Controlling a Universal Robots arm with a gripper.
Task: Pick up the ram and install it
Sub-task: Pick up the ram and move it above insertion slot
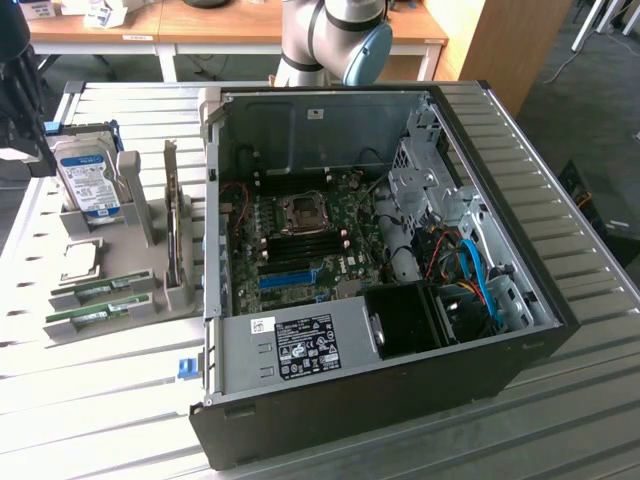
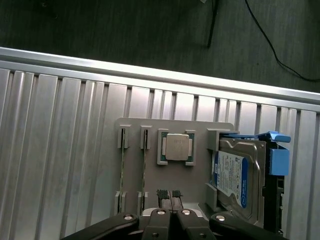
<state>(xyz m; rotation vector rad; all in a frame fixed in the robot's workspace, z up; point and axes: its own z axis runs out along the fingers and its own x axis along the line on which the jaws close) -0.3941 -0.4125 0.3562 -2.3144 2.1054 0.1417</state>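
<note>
- since the open computer case (image 1: 300, 345) takes up most of the slatted table (image 1: 100, 410), the picking is done off to the exterior view's left, at the grey holder (image 2: 195, 132), well apart from the motherboard.
- the holder carries a hard drive (image 2: 232, 175) upright at one end, a cpu (image 2: 176, 146) lying flat in the middle, and two green sticks on edge in slots at the other end.
- the ram (image 2: 144, 165) i take to be the stick just beside the cpu, with the twin stick (image 2: 121, 165) one slot further out. that choice is a judgement, since the two look alike.
- the gripper (image 2: 169, 194) hangs over the holder, roughly in line with the cpu, its pads (image 2: 161, 193) pressed together with nothing between them.
- a good pick seems to call for parting the pads, lining them up so they straddle the stick's thin edge, and coming down square to it — a skewed grip could bend the board or nudge the twin.
- a hold near the stick's middle should keep it level as it leaves its slots — an end grip would likely tip it.
</note>
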